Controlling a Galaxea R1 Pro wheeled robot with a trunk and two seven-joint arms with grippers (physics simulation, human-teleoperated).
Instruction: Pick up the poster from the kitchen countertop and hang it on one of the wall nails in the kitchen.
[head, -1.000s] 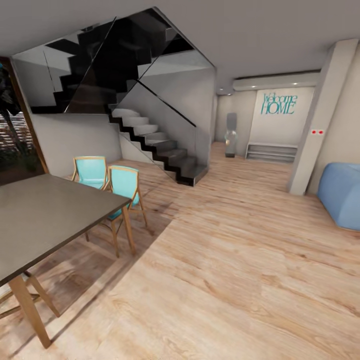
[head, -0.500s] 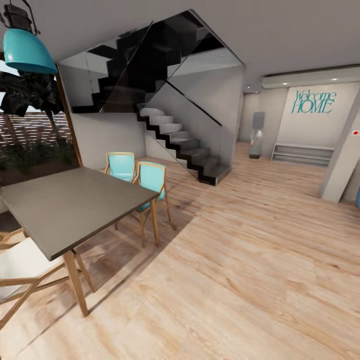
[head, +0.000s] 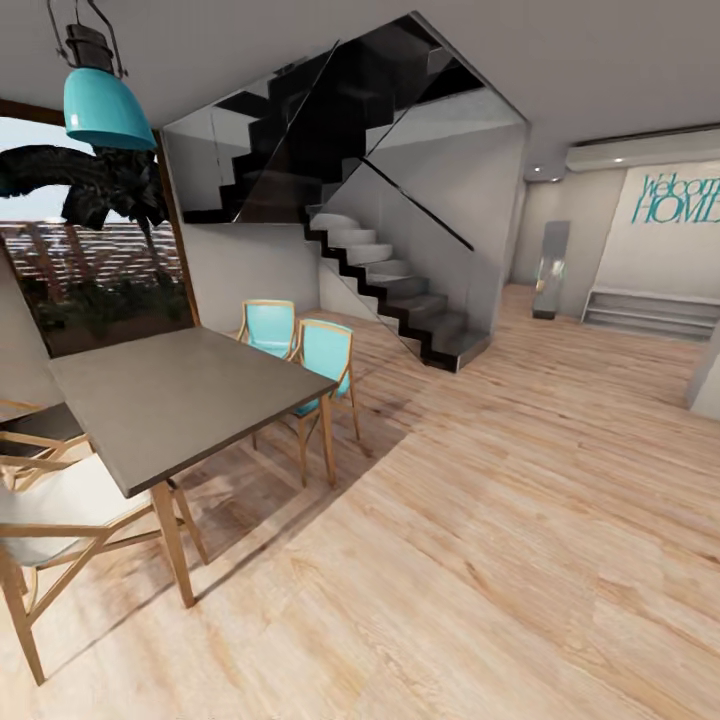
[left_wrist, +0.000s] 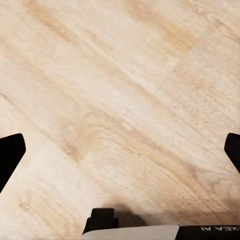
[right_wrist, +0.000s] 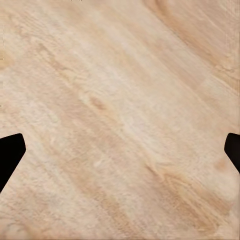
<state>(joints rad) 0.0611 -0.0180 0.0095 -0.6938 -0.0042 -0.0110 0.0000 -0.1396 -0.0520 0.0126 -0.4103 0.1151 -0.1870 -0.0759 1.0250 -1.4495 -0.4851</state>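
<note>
Your left gripper (left_wrist: 120, 150) shows two black fingers (left_wrist: 10, 155), a black block, a white panel, and a black strip with partly cut-off white lettering. Your right gripper (right_wrist: 120, 150) shows black fingers (right_wrist: 10, 152) too.

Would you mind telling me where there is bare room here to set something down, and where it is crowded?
The grey dining table top is bare from edge to edge. The wooden floor lies open between the table, the staircase and the far wall. It is crowded along the table's sides, where two turquoise chairs and a pale wooden chair stand close.
</note>
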